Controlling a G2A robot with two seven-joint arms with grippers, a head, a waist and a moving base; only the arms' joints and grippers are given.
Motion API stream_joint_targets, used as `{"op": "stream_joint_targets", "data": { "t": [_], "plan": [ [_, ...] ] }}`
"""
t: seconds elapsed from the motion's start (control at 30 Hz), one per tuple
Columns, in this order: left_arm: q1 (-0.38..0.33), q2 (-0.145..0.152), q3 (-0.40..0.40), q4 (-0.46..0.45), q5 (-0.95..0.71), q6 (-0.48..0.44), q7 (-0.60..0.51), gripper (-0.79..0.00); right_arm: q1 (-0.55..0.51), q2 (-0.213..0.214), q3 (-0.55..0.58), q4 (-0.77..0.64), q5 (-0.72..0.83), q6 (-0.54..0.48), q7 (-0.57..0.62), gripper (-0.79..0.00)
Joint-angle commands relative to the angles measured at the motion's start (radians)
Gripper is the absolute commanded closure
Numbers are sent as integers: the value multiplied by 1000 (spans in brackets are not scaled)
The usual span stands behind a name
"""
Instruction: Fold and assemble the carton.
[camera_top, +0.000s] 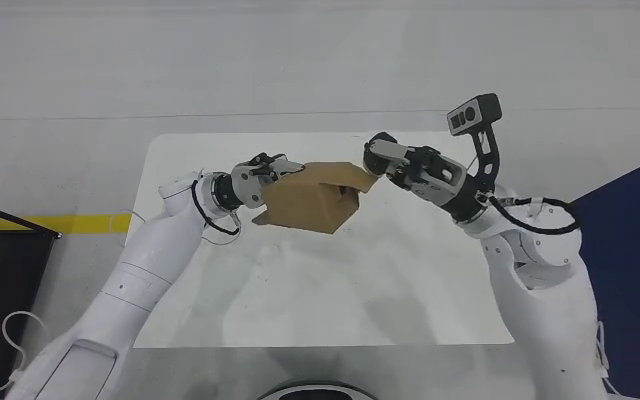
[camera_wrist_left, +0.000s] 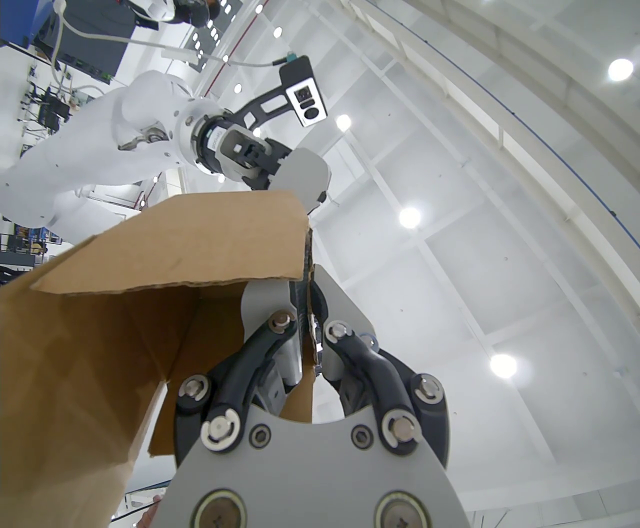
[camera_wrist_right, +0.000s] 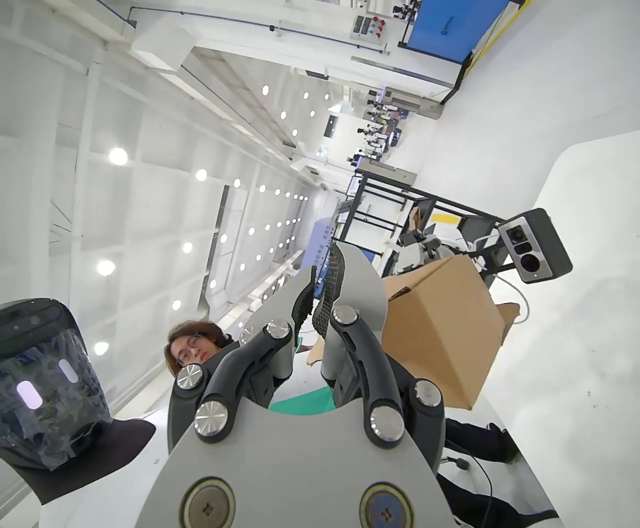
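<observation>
Two robot hands meet at a plain brown carton over the middle of the white bench. The carton is matte corrugated cardboard, partly formed into a boxy shell with sharp creases. One end is open, its flaps stand loose, and the fluted core shows along one ragged flap edge. It is held up in the air, well clear of the smooth bench top. The left hand grips the carton at the end nearer its own arm. In the left wrist view its flat grey metal fingers are drawn in narrow, pinching a thin cardboard wall at the open end. The right hand sits at the opposite end, by a flap that juts outward. In the right wrist view its black ribbed pads are pressed nearly together with nothing seen between them, and the carton lies beside the right-hand finger. One grey finger lies at the flap's corner, and contact there cannot be told.
</observation>
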Motion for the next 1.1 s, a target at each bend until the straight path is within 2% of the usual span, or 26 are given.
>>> {"op": "stream_joint_targets", "data": {
  "t": [0.0,0.2,0.4,0.63,0.8,1.07],
  "plan": [
    [0,0,0,0,0,0,0,0,-8,1,-4,-13,-14,7,15,0],
    [0,0,0,0,0,0,0,0,-25,2,-42,-30,-75,23,22,0],
    [0,0,0,0,0,0,0,0,-9,-2,-70,-11,-73,1,-4,0],
    [0,0,0,0,0,0,0,0,-51,-1,28,-20,1,-56,-29,0],
    [0,0,0,0,0,0,0,0,-92,2,97,8,39,-58,-13,0],
    [0,0,0,0,0,0,0,0,-106,6,68,19,1,2,42,0]
  ]
}}
